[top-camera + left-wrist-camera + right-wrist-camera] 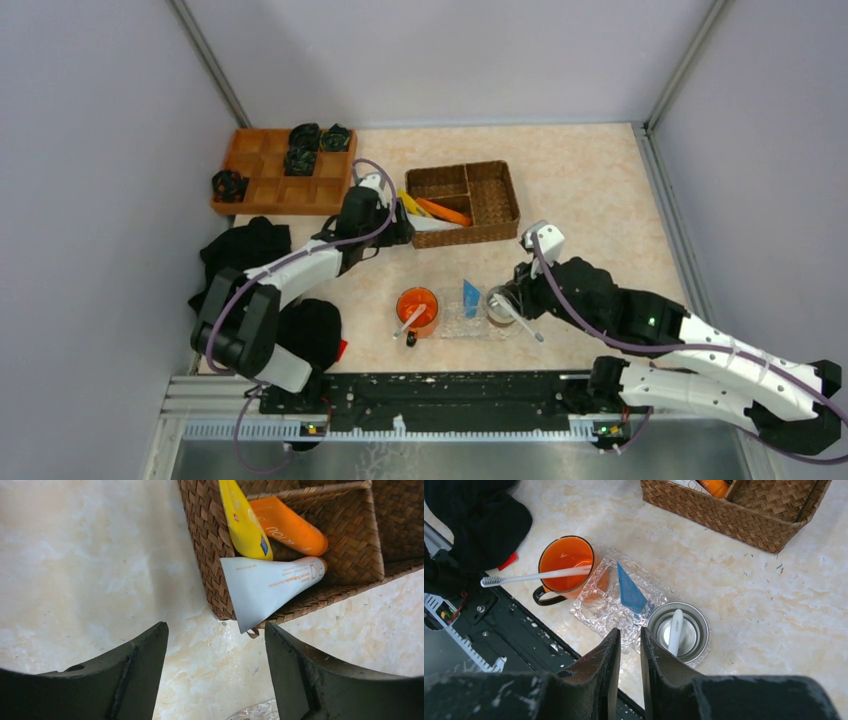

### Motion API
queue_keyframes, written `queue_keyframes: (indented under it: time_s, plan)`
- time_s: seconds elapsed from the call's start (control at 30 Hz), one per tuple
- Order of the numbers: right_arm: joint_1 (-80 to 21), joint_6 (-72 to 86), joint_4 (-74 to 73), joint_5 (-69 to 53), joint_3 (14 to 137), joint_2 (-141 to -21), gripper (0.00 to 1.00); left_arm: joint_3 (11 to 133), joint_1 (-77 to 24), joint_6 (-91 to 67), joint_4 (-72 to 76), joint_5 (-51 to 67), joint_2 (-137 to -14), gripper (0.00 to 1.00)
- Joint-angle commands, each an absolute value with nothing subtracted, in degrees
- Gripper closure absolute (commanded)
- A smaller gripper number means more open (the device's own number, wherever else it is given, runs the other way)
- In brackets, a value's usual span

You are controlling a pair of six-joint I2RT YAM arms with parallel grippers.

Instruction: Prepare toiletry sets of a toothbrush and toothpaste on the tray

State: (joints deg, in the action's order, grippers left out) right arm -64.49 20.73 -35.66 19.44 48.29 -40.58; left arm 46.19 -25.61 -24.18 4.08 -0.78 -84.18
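Note:
The clear bumpy tray [596, 607] lies at the table's near edge with a blue tube [630, 592] on it. A white toothbrush [536, 575] rests across the orange mug [566, 560], and another toothbrush [675, 630] stands in the steel cup [679, 632]. My right gripper [630, 630] hovers over the tray's near corner, its jaws a narrow gap apart with nothing between them. My left gripper [216, 627] is open and empty over bare table by the wicker basket [205, 555]. That basket holds a yellow tube [245, 525], an orange tube [287, 525] and a white tube [270, 585] that overhangs its rim.
An orange wooden compartment tray [270, 185] with black bundles stands at the back left. Black cloth heaps [245, 250] lie beside the left arm. The black mounting rail [440, 395] runs along the near edge. The basket's right compartments [495, 195] look empty.

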Motion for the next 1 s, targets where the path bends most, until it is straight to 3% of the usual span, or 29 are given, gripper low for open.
queue_keyframes:
  time_s: [0.0,0.17,0.6,0.97]
  plan:
    - [-65.0,21.4,-35.5,19.5,48.3,-39.4,0.79,46.8,-25.4,-26.0,6.7,2.5,-87.3,0.24]
    - [-65.0,21.7,-36.0,19.7,47.9,-38.9,0.79,48.3,-25.4,-26.8,7.7,4.4,-89.0,0.34]
    - [-65.1,21.7,-35.6,19.4,47.2,-39.2,0.79,50.7,-25.0,-28.8,9.0,8.3,-88.7,0.34]
    - [-65.0,21.5,-35.2,19.2,46.8,-39.5,0.79,52.6,-24.3,-30.3,9.4,10.5,-90.8,0.43]
